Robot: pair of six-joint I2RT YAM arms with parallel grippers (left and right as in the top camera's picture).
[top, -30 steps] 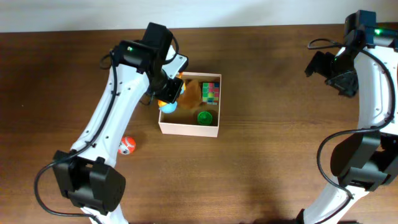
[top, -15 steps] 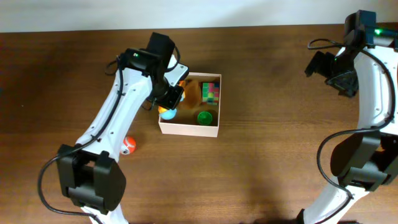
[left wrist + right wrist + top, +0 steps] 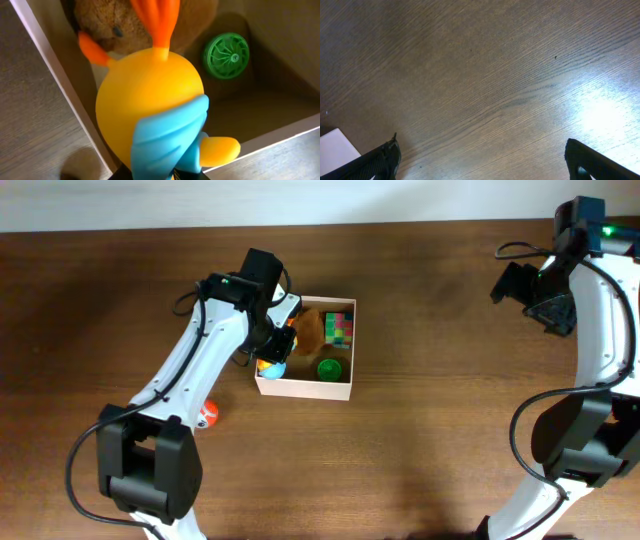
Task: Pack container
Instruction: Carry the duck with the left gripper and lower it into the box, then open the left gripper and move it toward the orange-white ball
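The container (image 3: 305,388), a shallow cream-walled box with a tan inside, sits mid-table. In it lie a brown plush (image 3: 308,328), a multicoloured cube (image 3: 340,327) and a green disc (image 3: 329,368). My left gripper (image 3: 276,343) is shut on a yellow and blue duck toy (image 3: 269,365) over the box's near-left corner. In the left wrist view the duck toy (image 3: 150,95) fills the middle, just inside the container's left wall (image 3: 60,85), with the green disc (image 3: 226,55) beyond it. My right gripper (image 3: 545,305) hangs open at the far right, over bare wood.
An orange and white ball (image 3: 205,414) lies on the table left of and nearer than the container. In the right wrist view the open fingers (image 3: 380,162) frame bare wood, and a white corner (image 3: 335,145) shows at the lower left.
My left arm has lowered the duck toy toward the box's near-left corner. The right arm has not moved.
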